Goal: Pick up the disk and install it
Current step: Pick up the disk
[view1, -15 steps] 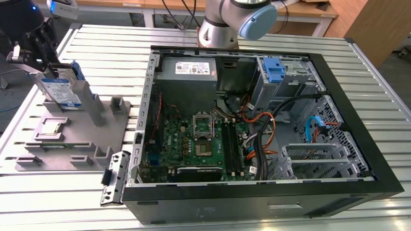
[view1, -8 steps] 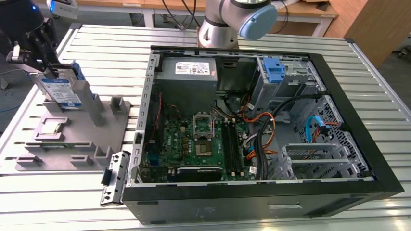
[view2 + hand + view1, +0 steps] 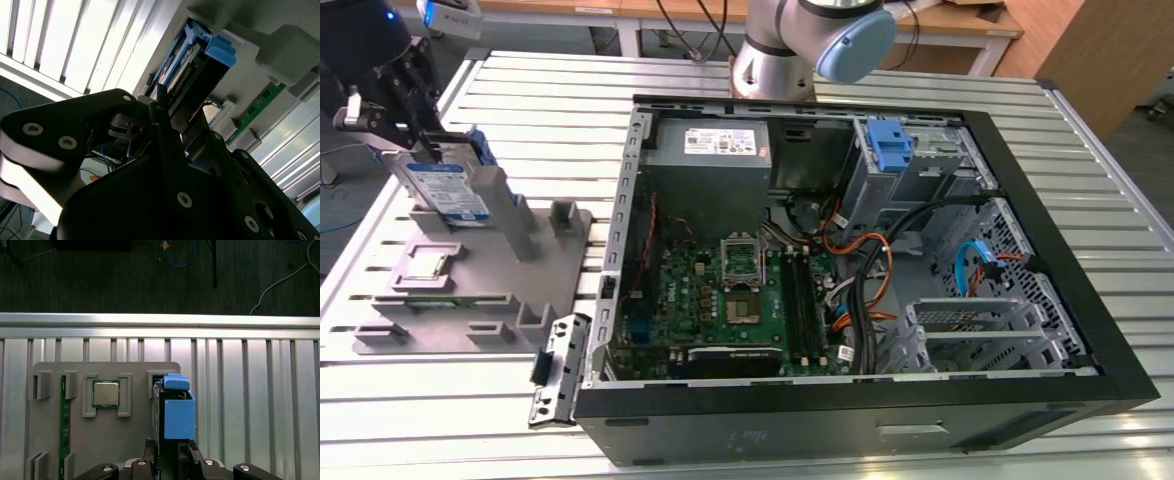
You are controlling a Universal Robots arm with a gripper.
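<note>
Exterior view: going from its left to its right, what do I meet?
disk → loose grey bracket → green motherboard → blue latch piece

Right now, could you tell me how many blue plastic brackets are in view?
2: one on the disk at the gripper, one in the case drive bay. Others may be hidden.

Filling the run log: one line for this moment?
end effector: at disk | disk: at grey fixture | computer case: open
</note>
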